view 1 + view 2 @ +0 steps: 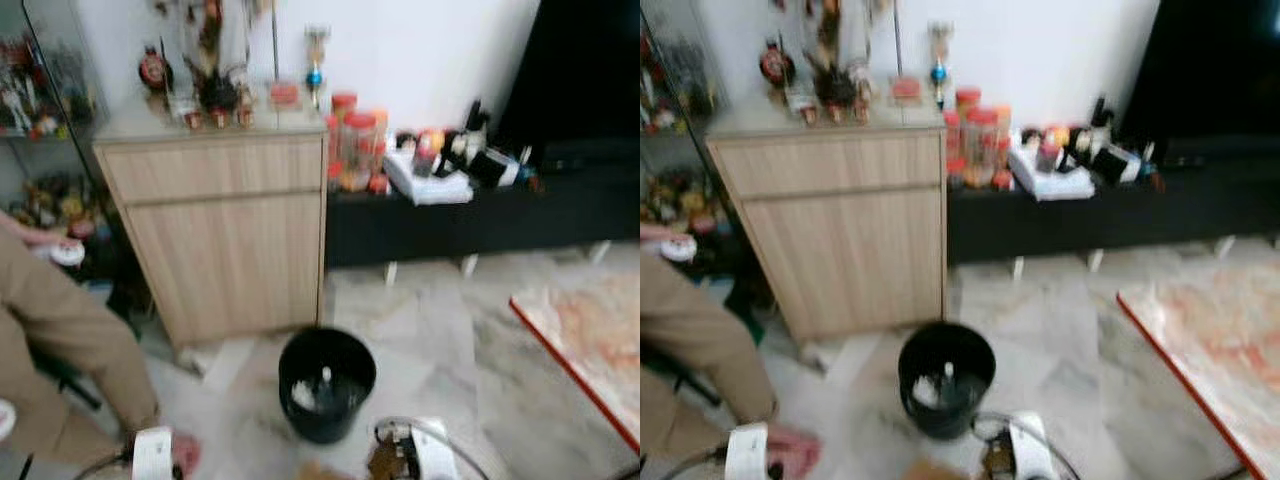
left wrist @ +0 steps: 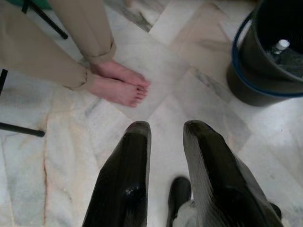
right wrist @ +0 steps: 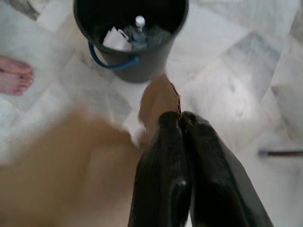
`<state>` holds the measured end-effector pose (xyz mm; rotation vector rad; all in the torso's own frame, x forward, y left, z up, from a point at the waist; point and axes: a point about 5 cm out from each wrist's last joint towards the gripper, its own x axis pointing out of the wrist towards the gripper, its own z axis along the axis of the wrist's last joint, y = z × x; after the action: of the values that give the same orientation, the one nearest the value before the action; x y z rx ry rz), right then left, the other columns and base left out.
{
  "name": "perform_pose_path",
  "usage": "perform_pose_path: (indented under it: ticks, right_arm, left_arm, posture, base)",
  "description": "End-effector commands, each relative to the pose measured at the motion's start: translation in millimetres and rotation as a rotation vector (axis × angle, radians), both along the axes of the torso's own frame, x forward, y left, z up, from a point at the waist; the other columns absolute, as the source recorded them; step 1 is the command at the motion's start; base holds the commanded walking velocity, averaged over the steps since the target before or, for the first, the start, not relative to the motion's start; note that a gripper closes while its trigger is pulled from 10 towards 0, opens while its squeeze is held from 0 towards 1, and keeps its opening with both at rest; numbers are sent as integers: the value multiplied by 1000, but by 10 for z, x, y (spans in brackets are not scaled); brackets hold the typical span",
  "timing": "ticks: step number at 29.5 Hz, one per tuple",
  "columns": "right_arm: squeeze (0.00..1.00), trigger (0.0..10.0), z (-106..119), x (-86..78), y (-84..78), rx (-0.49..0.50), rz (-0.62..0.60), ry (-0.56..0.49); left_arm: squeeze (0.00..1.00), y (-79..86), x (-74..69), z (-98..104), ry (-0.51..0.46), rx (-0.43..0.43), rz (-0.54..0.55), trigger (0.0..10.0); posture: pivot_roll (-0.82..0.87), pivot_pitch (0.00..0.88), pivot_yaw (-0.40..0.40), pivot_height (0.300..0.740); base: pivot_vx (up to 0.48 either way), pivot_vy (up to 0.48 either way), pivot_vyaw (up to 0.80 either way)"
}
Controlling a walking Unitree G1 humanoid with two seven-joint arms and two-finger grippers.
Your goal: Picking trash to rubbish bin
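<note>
Two eye views are showing a black bin on the marble floor, just in front of a wooden cabinet, with white scraps and a bottle already lying inside. A person in tan trousers is sitting at the robot's left, bare feet near the bin, and a red-edged table is standing to the right. At the bottom edge the right arm is poking in with something brown.

Left wrist view: the left gripper is hanging over bare floor with its fingers spread and nothing between them (probably just idling), the person's feet and the bin's blue-handled side ahead.

Right wrist view: the right gripper is pressing its fingers together on a torn piece of cardboard, which is sticking out past the tips toward the bin. The bin is sitting just beyond it, mouth open, so the scrap is likely being carried forward for a drop.
</note>
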<state>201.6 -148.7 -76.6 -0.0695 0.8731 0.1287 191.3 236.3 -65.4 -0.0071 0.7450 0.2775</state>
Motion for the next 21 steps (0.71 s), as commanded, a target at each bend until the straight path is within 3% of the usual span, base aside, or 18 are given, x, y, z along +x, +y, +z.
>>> perform_pose_path:
  ticks: [1,15,21]
  right_arm:
    - [0,10000,47,84,87,17,10,-29]
    - [0,10000,64,108,57,35,-20,-43]
    - [0,10000,178,274,131,76,-7,-124]
  left_arm:
    - [0,72,-8,14,2,13,13,10000]
    - [0,60,30,33,-12,14,2,10000]
    - [0,63,87,72,-39,19,-4,10000]
  posture:
    - [78,0,-32,740]
    - [80,0,-39,740]
    - [78,0,-42,740]
  base:
    - [307,0,0]
    - [310,0,0]
    - [309,0,0]
